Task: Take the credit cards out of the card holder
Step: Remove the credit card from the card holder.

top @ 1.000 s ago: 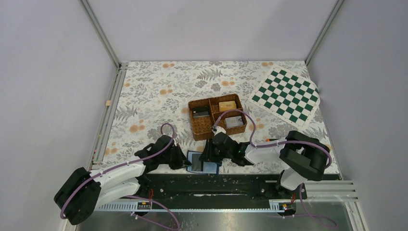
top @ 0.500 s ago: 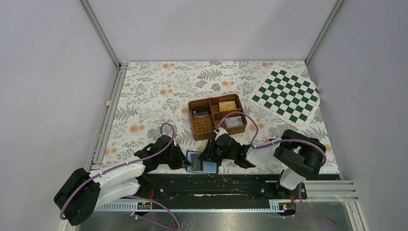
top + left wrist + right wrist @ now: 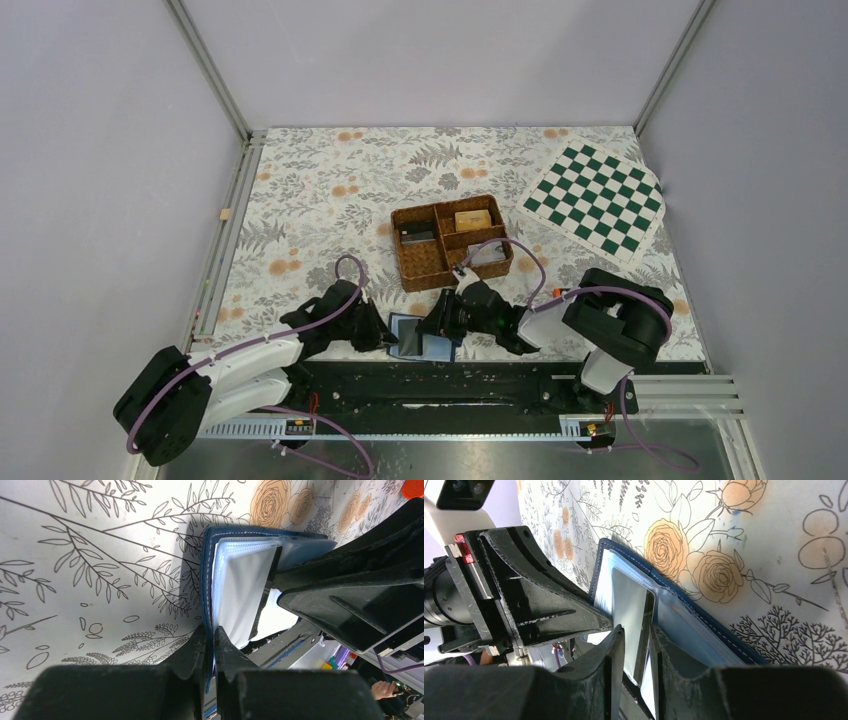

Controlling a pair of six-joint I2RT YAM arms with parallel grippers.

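The card holder (image 3: pixel 441 348) lies open at the table's near edge, navy outside (image 3: pixel 206 555) and light blue inside (image 3: pixel 694 625). My left gripper (image 3: pixel 388 335) is shut on its left flap, the navy edge pinched between the fingertips (image 3: pixel 214 632). A silvery credit card (image 3: pixel 629 600) sticks out of the clear sleeves (image 3: pixel 245 590). My right gripper (image 3: pixel 636 630) comes in from the right (image 3: pixel 434 325) and stands partly open. The card's free end lies in the gap between its fingers. Whether a pad touches the card I cannot tell.
A brown wicker tray (image 3: pixel 402 262) with three compartments stands just behind the grippers and holds a few flat items. A green-and-white chessboard mat (image 3: pixel 597 200) lies at the back right. The black rail with the arm bases (image 3: pixel 450 385) runs right under the card holder.
The right arm's wrist has shifted slightly to the right and its elbow has swung inward. The left arm and the card holder have not moved.
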